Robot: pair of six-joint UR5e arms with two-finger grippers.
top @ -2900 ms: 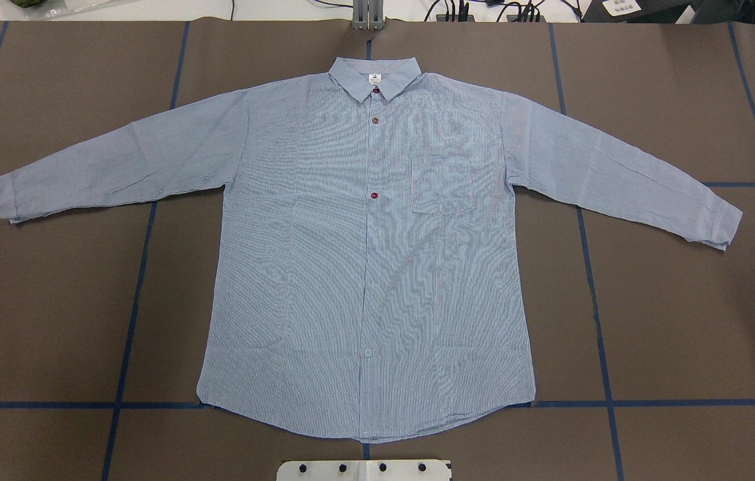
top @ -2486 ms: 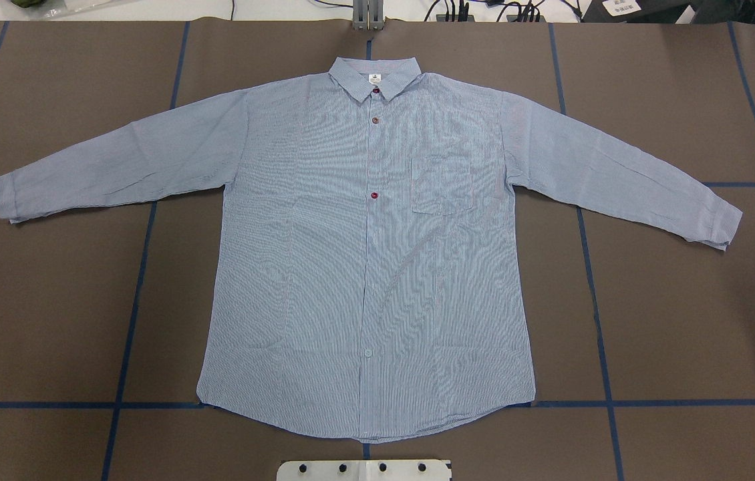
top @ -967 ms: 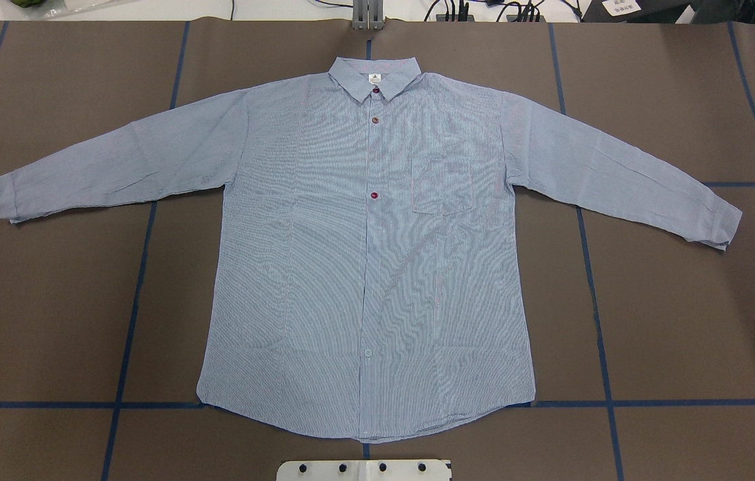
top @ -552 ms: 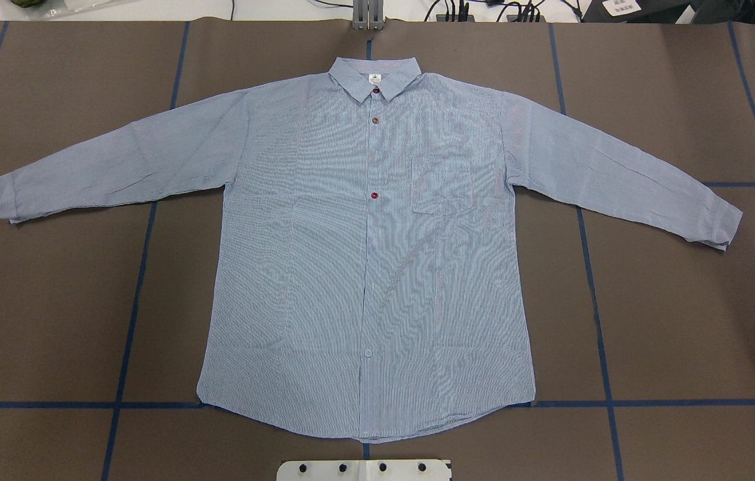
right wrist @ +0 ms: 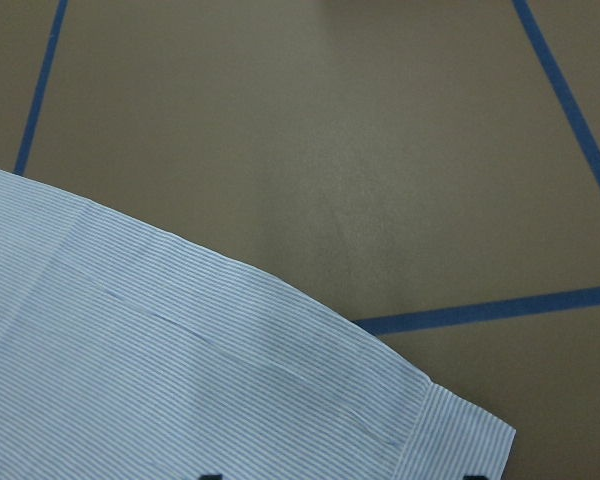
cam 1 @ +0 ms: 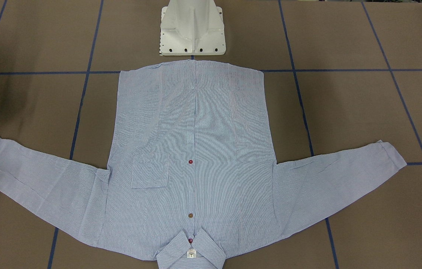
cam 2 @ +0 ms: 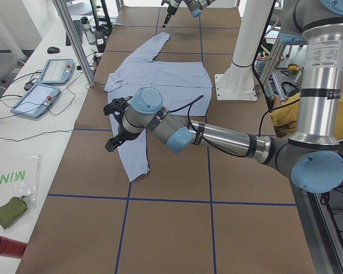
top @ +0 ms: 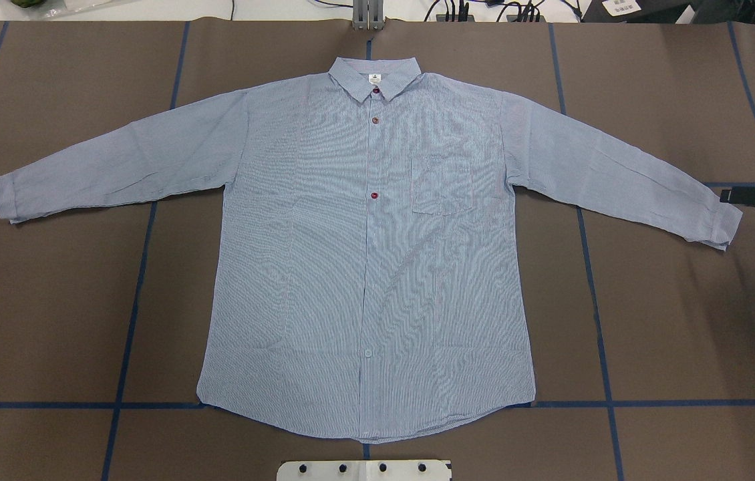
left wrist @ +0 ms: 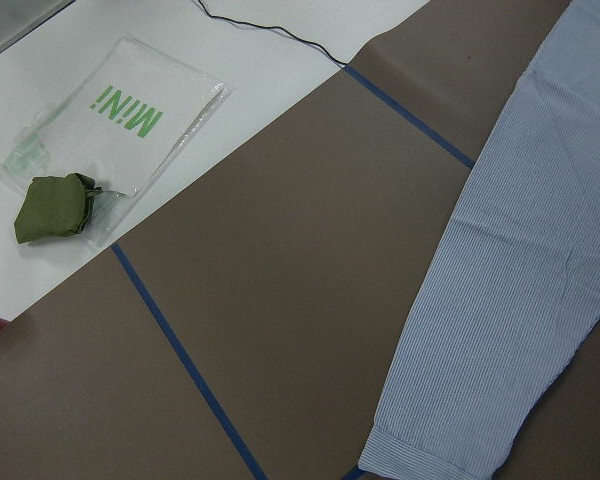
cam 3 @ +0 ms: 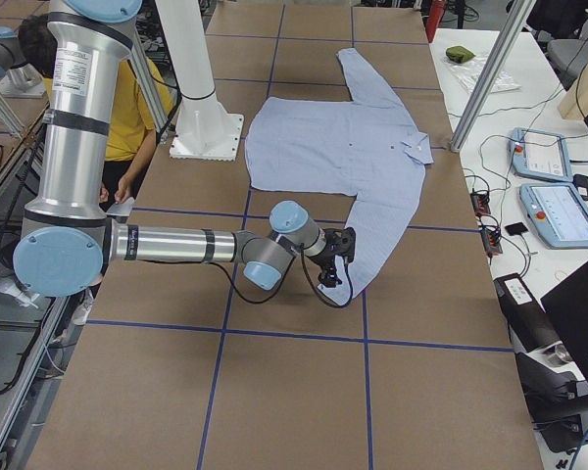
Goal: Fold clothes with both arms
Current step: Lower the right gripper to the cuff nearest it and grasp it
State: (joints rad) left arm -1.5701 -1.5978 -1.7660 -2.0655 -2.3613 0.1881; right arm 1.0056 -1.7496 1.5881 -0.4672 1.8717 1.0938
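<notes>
The light blue striped shirt (top: 364,267) lies flat and buttoned on the brown table, collar away from the robot and both sleeves spread out; it also shows in the front view (cam 1: 192,130). My right gripper (top: 735,196) is at the table's right edge, just beside the right sleeve cuff (right wrist: 460,430). The right wrist view shows its two fingertips wide apart over that cuff, holding nothing. My left gripper (cam 2: 113,125) hovers high, out beyond the left sleeve's cuff (left wrist: 440,450). It shows only in the left side view, wide open and holding nothing.
The white pedestal base (cam 1: 192,33) stands at the shirt's hem. A green pouch (left wrist: 55,205) and a plastic bag lie on the white bench past the left cuff. Tablets (cam 3: 559,206) and cables line that bench. A person in yellow (cam 3: 152,98) sits behind the robot.
My right gripper has come into the overhead view from the right edge and now sits beside the right sleeve cuff. The shirt has not moved.
</notes>
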